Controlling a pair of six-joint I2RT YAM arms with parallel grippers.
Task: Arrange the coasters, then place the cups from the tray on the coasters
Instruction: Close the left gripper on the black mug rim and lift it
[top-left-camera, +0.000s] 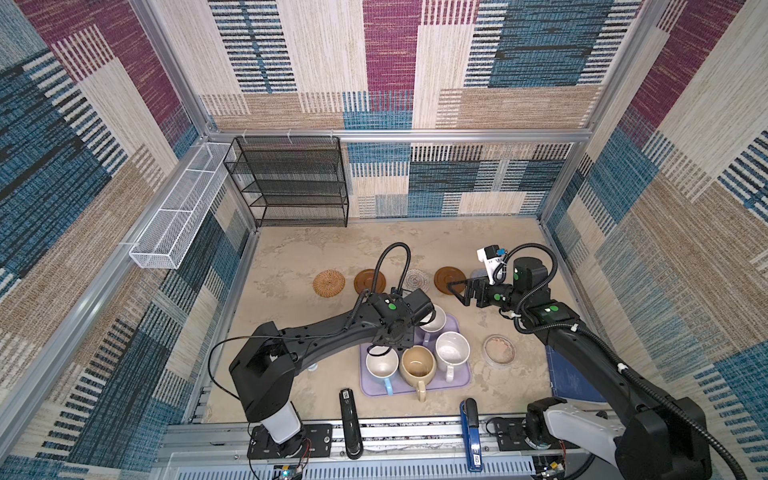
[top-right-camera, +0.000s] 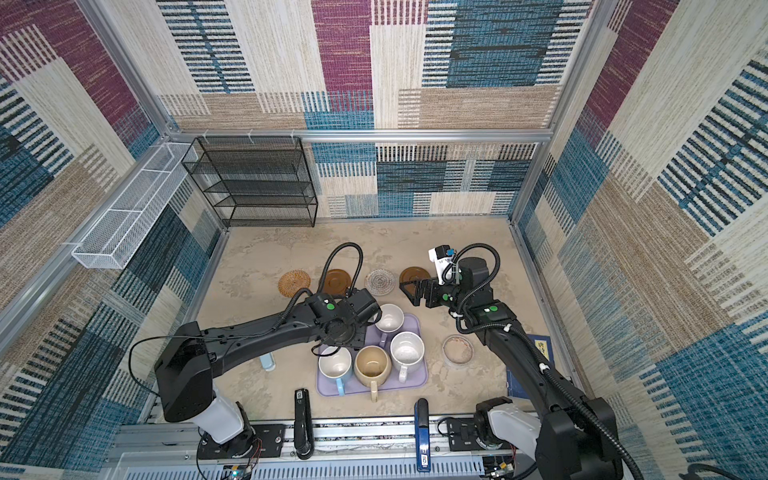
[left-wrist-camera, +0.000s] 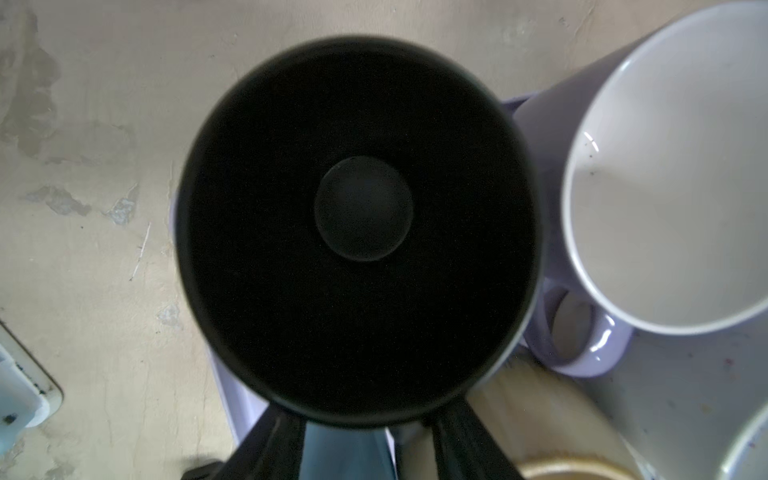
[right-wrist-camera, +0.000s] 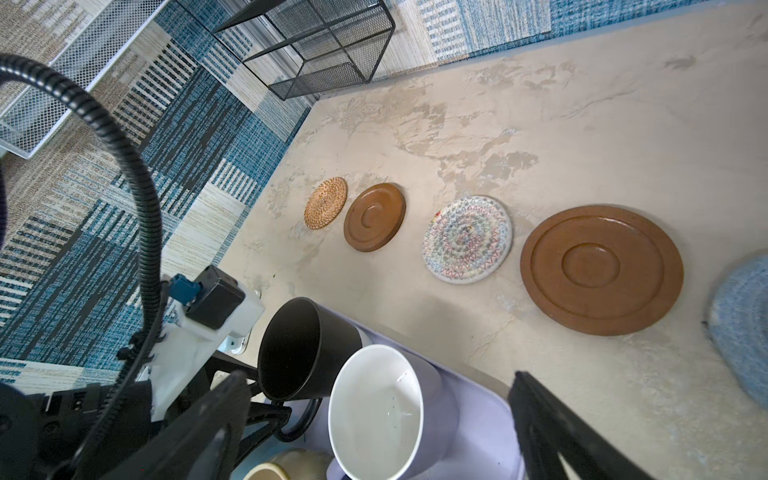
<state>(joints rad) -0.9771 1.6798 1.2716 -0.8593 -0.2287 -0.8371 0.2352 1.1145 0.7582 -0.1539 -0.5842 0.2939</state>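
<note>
Five coasters lie in a row at the back: rattan, brown, lacy, brown, blue-grey. The lavender tray holds the cups: black, lavender, light blue, beige, speckled white. My left gripper reaches under the black cup's rim, a finger on each side of its handle. The fingertips are hidden, but they are still closing and do not pinch the handle yet. My right gripper hangs open and empty over the tray's far end.
A clear dish sits right of the tray, with a blue book beyond it. A black stapler and a blue stapler lie at the front edge. A black wire shelf and a white mesh basket stand at the back left.
</note>
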